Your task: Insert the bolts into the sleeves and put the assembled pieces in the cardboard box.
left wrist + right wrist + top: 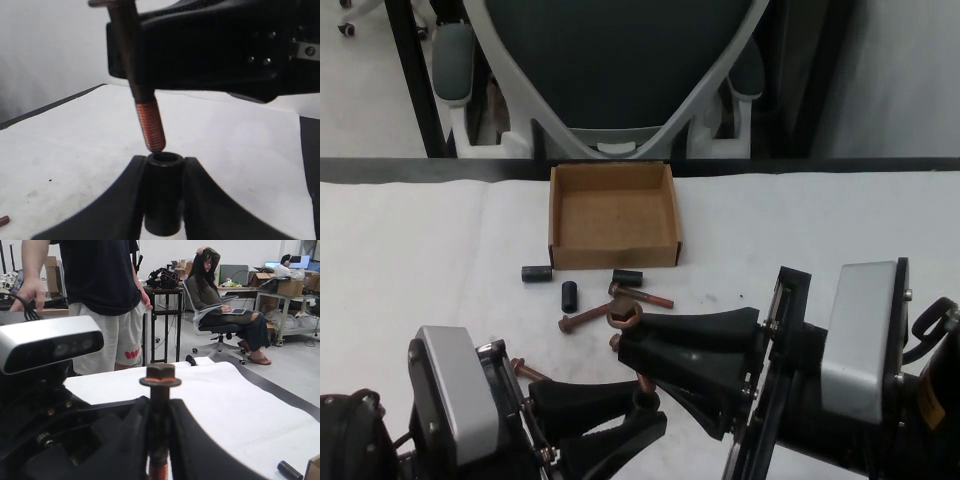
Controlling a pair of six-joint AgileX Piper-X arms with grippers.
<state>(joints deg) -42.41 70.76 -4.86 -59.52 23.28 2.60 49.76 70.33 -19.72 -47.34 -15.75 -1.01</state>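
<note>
- White-covered bench (840,220); an office chair (610,60) stands past its far edge.
- Cardboard box (615,255) sits far centre, open top up.
- Left gripper (162,170) at near centre, claw narrow and clamped on a black sleeve (162,200). The sleeve stands upright with its open mouth up.
- Right gripper (160,412) just right of and above it, claw narrow and pinching the shank of a bolt (160,380). Hex head up, threaded end down.
- The bolt's threaded tip is at the rim of the held sleeve's mouth, slightly tilted. Can't tell if it's inside yet.
- Three spare sleeves lie just nearer than the box: left sleeve (536,273), middle sleeve (569,295), right sleeve (626,277).
- A loose bolt (645,297) lies flat just beside the right sleeve.
- A second bolt (588,319) lies flat near the middle sleeve, left of the held bolt's head.
- A third bolt (528,370) lies partly hidden by the left arm.
</note>
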